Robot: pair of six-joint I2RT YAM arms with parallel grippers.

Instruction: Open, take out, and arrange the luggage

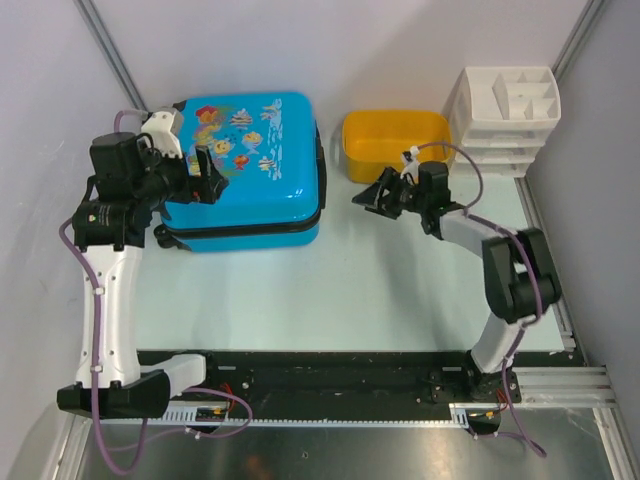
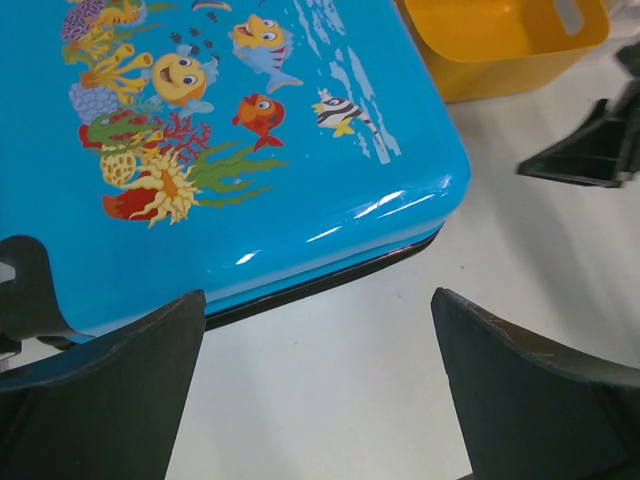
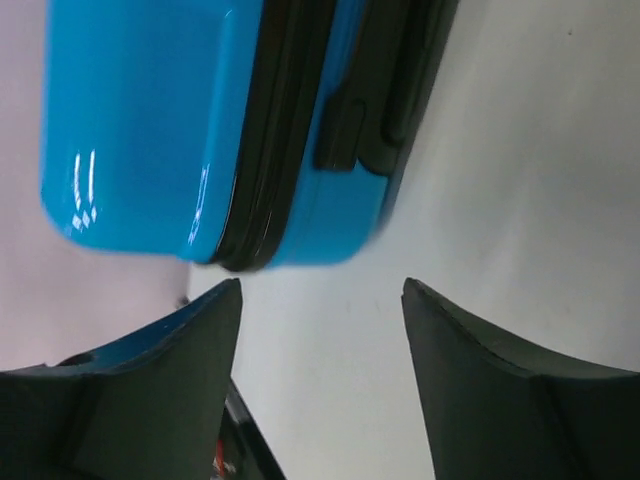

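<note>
The left pincer (image 1: 205,185) is released: its two dark fingers (image 2: 110,390) stand wide apart with nothing between them. It hangs over the left part of the large bright-blue hard-shell suitcase with the cartoon fish print (image 1: 260,170). It does not touch the shell. In the left wrist view, the printed lid (image 2: 250,200) and its rounded corner fill the area beyond the fingers.

The right pincer (image 1: 375,197) is also released, jaws parted and empty. It points left toward the right side of the suitcase and is apart from it, just in front of the yellow plastic tub (image 1: 395,118). The right wrist view shows the blue shell (image 3: 130,130) with its black zipper band beyond the fingers (image 3: 170,390).

The suitcase lies flat and closed on the far left of the pale bench (image 1: 330,290), printed side up. The yellow tub stands to its right. A white plastic drawer organiser (image 1: 505,120) stands at the far right.
</note>
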